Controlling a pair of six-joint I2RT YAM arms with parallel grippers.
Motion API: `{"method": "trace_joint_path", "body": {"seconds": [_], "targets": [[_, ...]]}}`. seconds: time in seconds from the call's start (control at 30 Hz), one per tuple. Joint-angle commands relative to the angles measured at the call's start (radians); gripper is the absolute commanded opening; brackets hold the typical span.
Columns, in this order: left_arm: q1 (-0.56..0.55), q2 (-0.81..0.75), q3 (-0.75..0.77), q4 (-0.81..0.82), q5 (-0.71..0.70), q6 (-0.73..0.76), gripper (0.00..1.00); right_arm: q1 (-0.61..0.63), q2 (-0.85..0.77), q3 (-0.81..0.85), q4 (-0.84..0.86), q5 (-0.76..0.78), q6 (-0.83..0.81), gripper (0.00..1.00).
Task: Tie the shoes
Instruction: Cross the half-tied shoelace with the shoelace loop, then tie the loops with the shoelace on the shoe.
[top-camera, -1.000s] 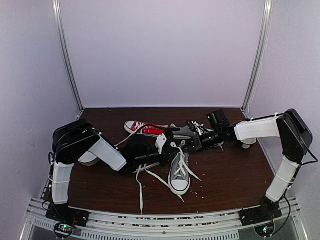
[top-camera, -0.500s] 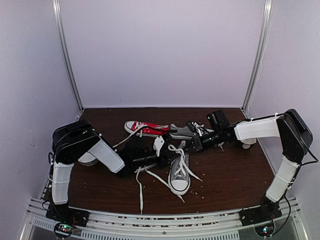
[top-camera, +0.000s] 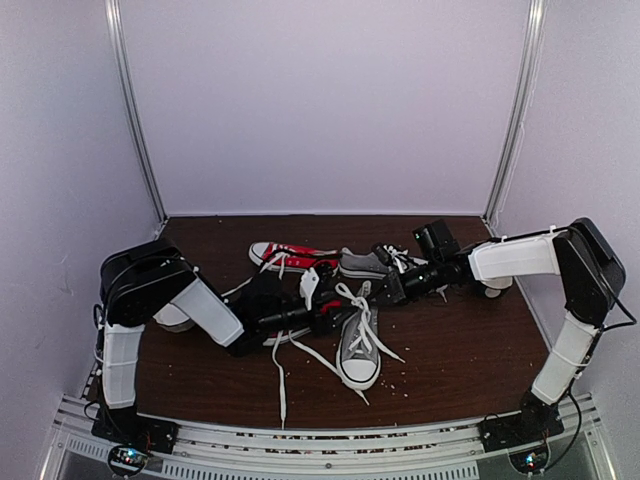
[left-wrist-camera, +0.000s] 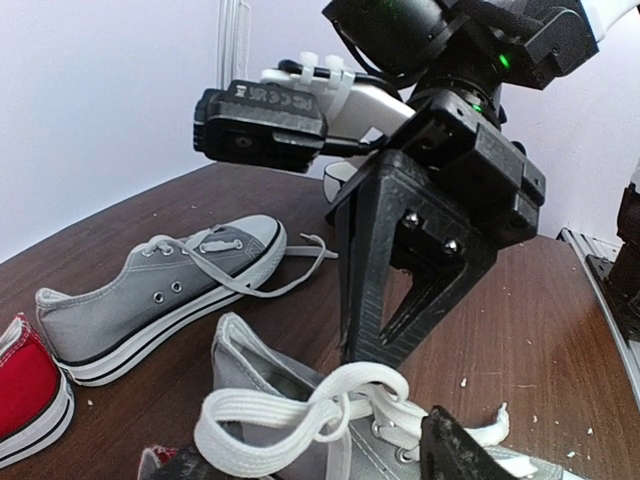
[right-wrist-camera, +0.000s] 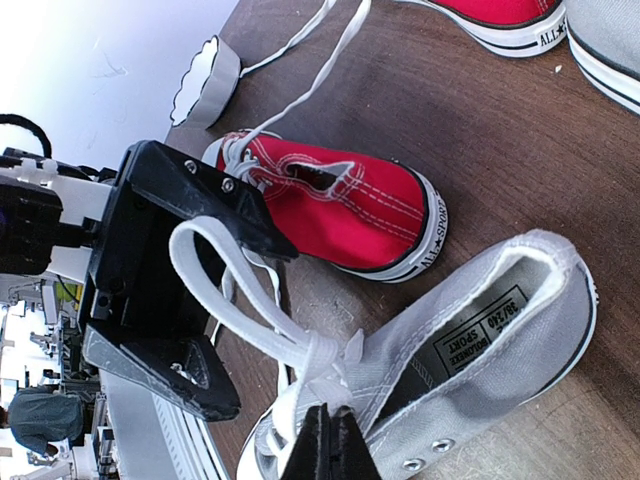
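Note:
One grey shoe (top-camera: 358, 350) lies mid-table, toe toward the front; the other grey shoe (top-camera: 365, 264) lies behind it. The nearer shoe (right-wrist-camera: 500, 330) has its white lace (right-wrist-camera: 240, 300) pulled into a loop over the tongue. My left gripper (top-camera: 318, 300) is open; the loop (left-wrist-camera: 300, 420) lies loose between its fingers (left-wrist-camera: 460, 450). Coming from the right, my right gripper (right-wrist-camera: 328, 425) is shut on the lace beside the knot, tips pointing down at the shoe's opening (left-wrist-camera: 365, 355). The second grey shoe (left-wrist-camera: 170, 290) shows with its laces undone.
A red sneaker (right-wrist-camera: 340, 205) lies against my left gripper, and another red sneaker (top-camera: 290, 257) sits further back. A white fluted cup (right-wrist-camera: 205, 80) stands by the left arm. Loose lace ends (top-camera: 282, 380) trail toward the front edge. Crumbs dot the brown table (top-camera: 450, 350).
My left gripper has opened and let go of the lace loop, drawing back a little to the left. The right gripper has stayed shut in place.

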Motion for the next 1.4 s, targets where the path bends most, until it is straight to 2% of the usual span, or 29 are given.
{"method": "trace_joint_path", "body": {"seconds": [0.0,0.27,0.53,0.67,0.83,0.97,1.37], "targets": [[0.011,-0.033,0.039,0.049,-0.011,-0.044,0.62,-0.002,-0.026,-0.005,-0.007,0.004,-0.016,0.00],[0.020,-0.033,0.027,0.090,-0.030,-0.081,0.47,-0.001,-0.035,-0.007,-0.010,0.008,-0.019,0.00],[0.025,-0.033,0.052,0.016,-0.093,-0.102,0.46,-0.002,-0.035,-0.004,-0.014,0.005,-0.022,0.00],[0.029,-0.036,0.068,-0.019,-0.104,-0.109,0.42,-0.001,-0.037,-0.006,-0.017,0.005,-0.025,0.00],[0.029,-0.037,0.043,0.035,-0.089,-0.119,0.25,-0.002,-0.039,-0.007,-0.022,0.007,-0.028,0.00],[0.030,-0.038,0.036,0.042,-0.078,-0.145,0.00,-0.002,-0.056,-0.016,-0.028,0.028,-0.027,0.00],[0.031,-0.069,0.014,-0.072,-0.143,-0.219,0.00,-0.004,-0.152,-0.094,-0.092,0.135,-0.041,0.00]]}}
